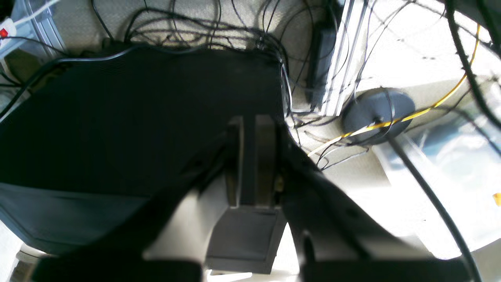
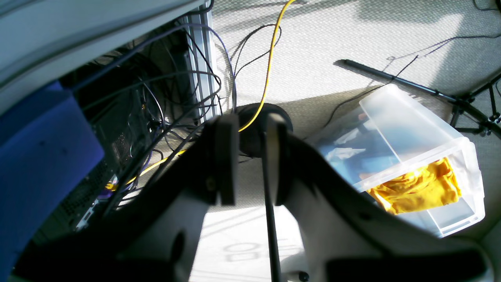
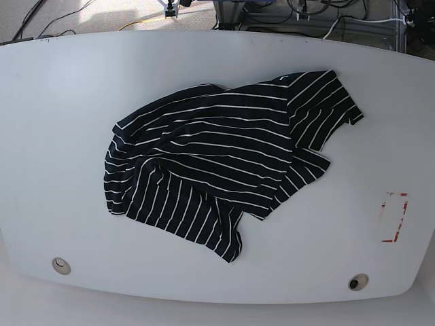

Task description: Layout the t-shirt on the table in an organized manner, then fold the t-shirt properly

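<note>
The t-shirt, dark navy with thin white stripes, lies crumpled near the middle of the white table in the base view, one sleeve reaching to the back right. The tips of both grippers show at the top edge of the base view. My left gripper shows in the left wrist view, hanging off the table over the floor, its jaws together and empty. My right gripper shows in the right wrist view, also over the floor, its jaws slightly apart and empty.
A red-outlined mark is at the table's right, and round fittings sit at the front left and front right. On the floor are tangled cables, a large black object and a clear bin holding yellow cloth.
</note>
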